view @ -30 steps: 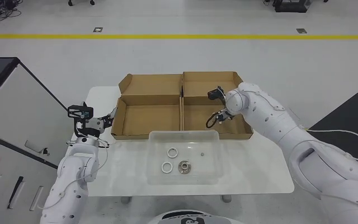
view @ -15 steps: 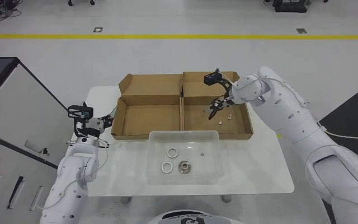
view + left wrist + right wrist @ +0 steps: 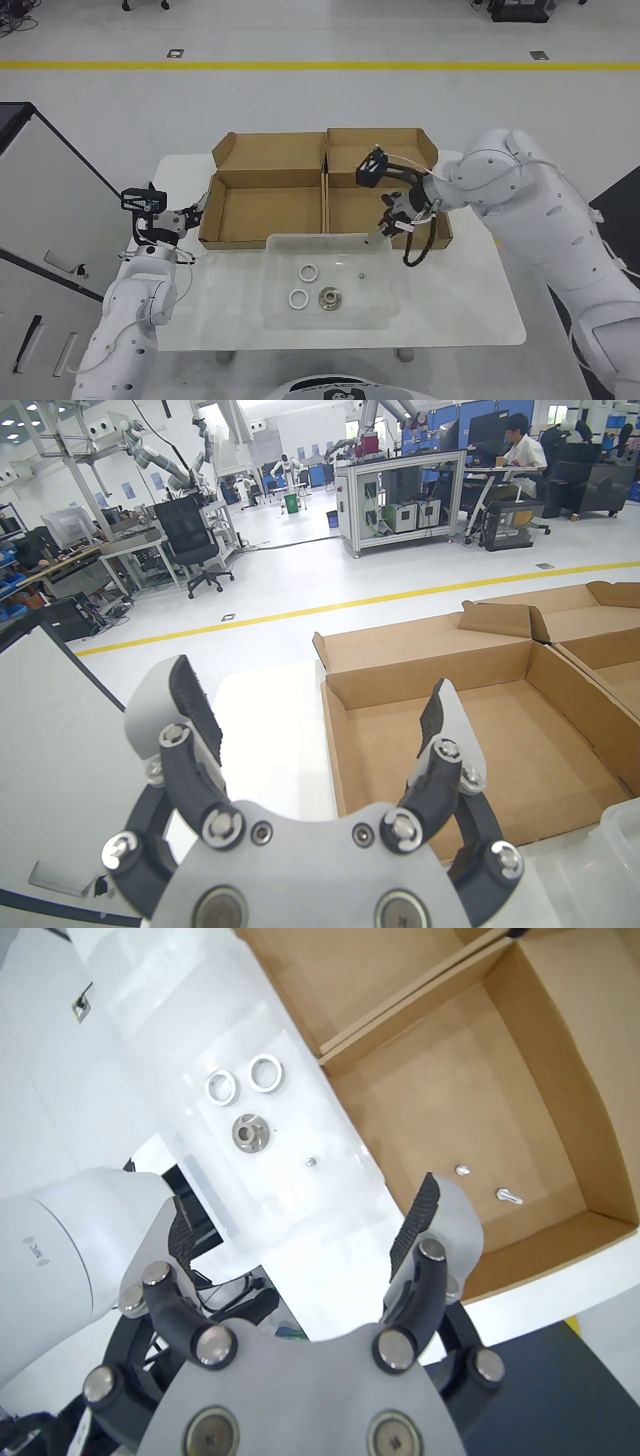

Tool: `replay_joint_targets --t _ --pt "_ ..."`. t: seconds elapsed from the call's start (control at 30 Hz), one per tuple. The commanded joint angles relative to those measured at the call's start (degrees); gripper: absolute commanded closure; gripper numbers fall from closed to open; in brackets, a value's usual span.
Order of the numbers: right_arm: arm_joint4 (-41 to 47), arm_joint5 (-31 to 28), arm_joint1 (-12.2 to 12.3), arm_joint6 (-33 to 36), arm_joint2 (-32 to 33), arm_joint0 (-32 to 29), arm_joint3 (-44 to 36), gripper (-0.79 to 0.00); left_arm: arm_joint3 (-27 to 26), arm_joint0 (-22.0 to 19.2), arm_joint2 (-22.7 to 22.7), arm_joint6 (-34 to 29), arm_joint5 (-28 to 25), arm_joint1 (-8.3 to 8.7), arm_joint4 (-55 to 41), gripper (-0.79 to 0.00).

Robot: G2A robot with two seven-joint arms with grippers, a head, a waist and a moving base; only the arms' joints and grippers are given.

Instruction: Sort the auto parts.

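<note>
Right gripper (image 3: 380,230), open and empty, hangs over the far right corner of the clear tray (image 3: 300,240); the small screw (image 3: 361,270) lies in the tray just frontward of it, well apart from the open left gripper (image 3: 315,695).

Bright, even overhead light washes the white table (image 3: 470,290) pale. Soft, faint shadows line the inner walls of the left cardboard box (image 3: 265,215). The clear bin (image 3: 300,1093) carries mild glare. The left wrist view bows the yellow floor line (image 3: 350,602) toward its edges
</note>
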Motion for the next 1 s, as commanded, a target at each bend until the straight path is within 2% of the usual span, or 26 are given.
replay_joint_targets --t 0.0,0.23,0.6,0.7,0.83,0.97 --pt "1.29 -0.01 1.01 0.00 -2.47 0.65 -1.78 -0.785 0.00 0.00 0.00 0.00 0.00 0.00 0.00 -0.785" --pt "3.41 2.62 3.10 0.00 -10.46 5.17 -5.66 -0.785 0.00 0.00 0.00 0.00 0.00 0.00 0.00 -0.785" --pt "3.65 3.00 3.22 0.00 -10.89 5.64 -5.80 -0.785 0.00 0.00 0.00 0.00 0.00 0.00 0.00 -0.785" --pt "1.65 1.28 3.17 0.00 -11.93 5.32 -8.15 -0.785 0.00 0.00 0.00 0.00 0.00 0.00 0.00 -0.785" --pt "1.13 -1.04 2.75 0.00 -16.55 6.87 -9.28 -0.785 0.00 0.00 0.00 0.00 0.00 0.00 0.00 -0.785" --pt "-1.05 -3.48 2.16 0.00 -23.79 10.92 -9.31 -0.785 0.00 0.00 0.00 0.00 0.00 0.00 0.00 -0.785"
